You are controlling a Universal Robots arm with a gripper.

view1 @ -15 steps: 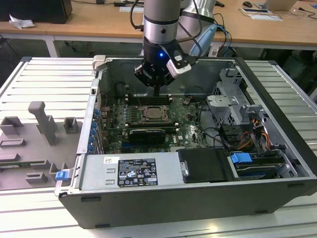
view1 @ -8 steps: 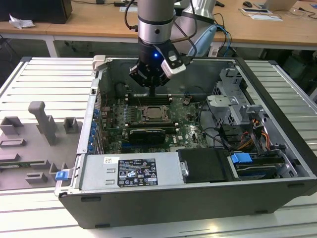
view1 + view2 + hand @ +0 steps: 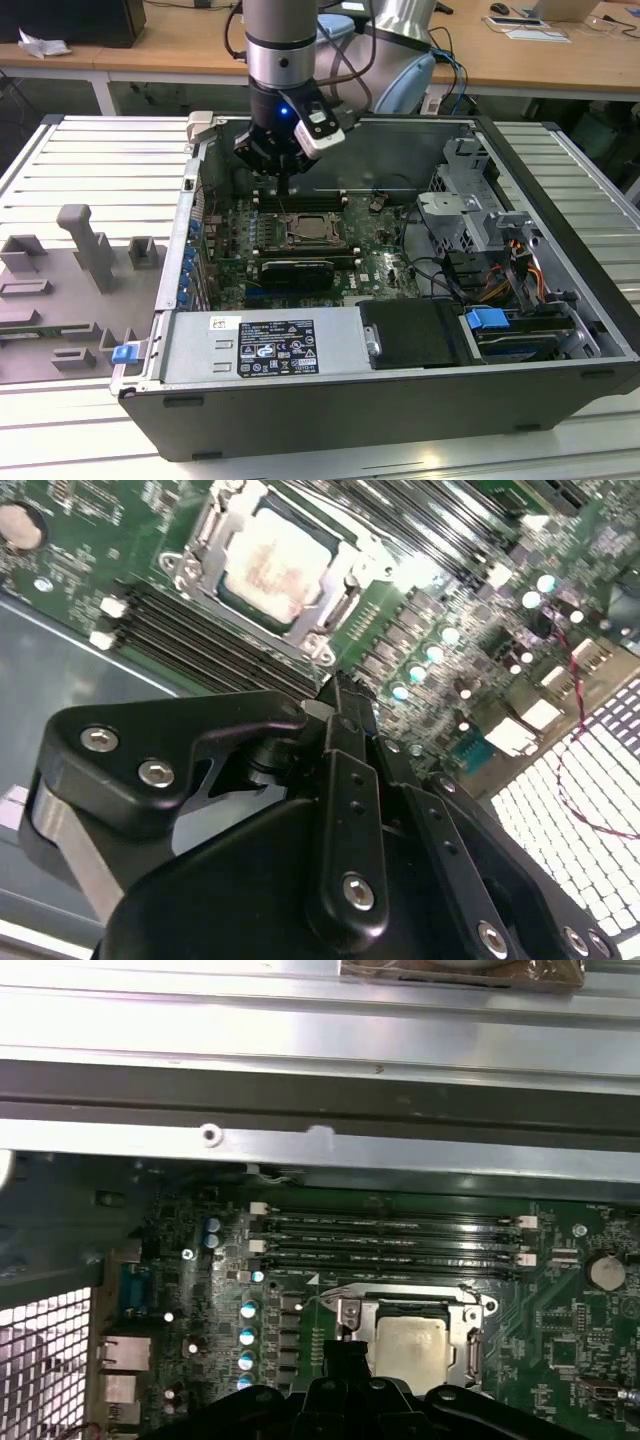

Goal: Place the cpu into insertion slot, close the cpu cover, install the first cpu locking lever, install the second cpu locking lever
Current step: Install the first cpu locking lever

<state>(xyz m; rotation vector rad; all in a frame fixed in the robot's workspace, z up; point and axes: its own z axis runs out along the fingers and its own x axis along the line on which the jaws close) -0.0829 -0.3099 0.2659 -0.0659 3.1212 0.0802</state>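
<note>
Pincer (image 3: 338,691) clear beside cpu cover (image 3: 342,598) edge

The exterior view is looking down from well back over the whole computer case (image 3: 300,430), while both wrist views are facing its motherboard (image 3: 570,1360) closely, sharing the cpu (image 3: 275,565).
</note>
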